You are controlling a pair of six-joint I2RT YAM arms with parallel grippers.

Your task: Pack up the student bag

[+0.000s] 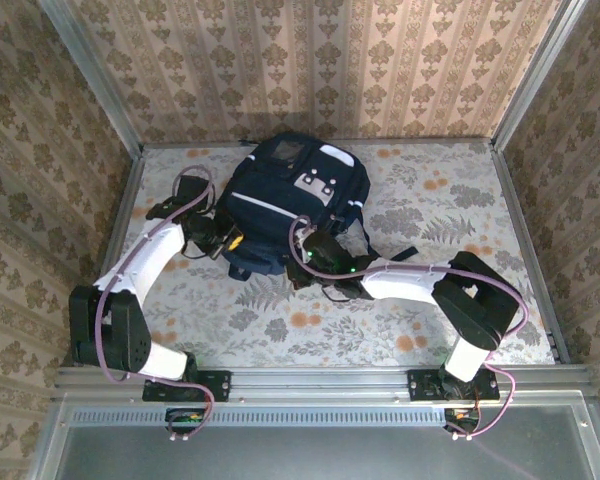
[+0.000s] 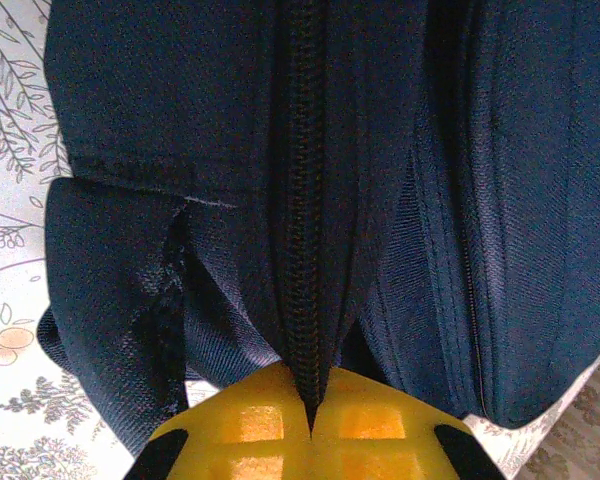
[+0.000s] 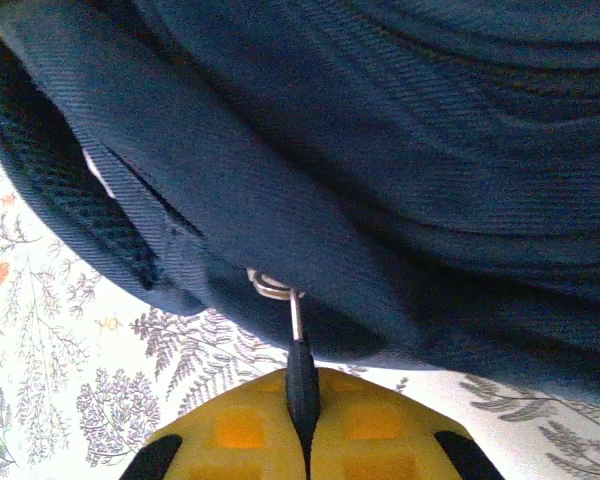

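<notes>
Left fingers (image 2: pixel 302 440), tipped with yellow pads, are pressed fully together on the zipper (image 2: pixel 302 200) of the student bag (image 1: pixel 285 195), pinching the navy fabric along that seam. Right fingers (image 3: pixel 318 440) are likewise closed tight, clamping a dark zipper pull (image 3: pixel 300 370) that hangs from a small metal ring (image 3: pixel 268 286) at the bag's lower edge. Both arms reach in from the near rail (image 1: pixel 320 378), their wrists crowding the bag's near end, and a loose dark strap (image 1: pixel 365 232) trails beside the right arm. The bag is dark navy with a white stripe (image 1: pixel 270 205) and white buckle tabs (image 1: pixel 315 185). It lies flat at the far middle of the floral desk (image 1: pixel 450 200), its far end close to the back wall (image 1: pixel 330 60). Wallpapered walls enclose three sides, and bare desk lies open left, right and in front of the bag.
</notes>
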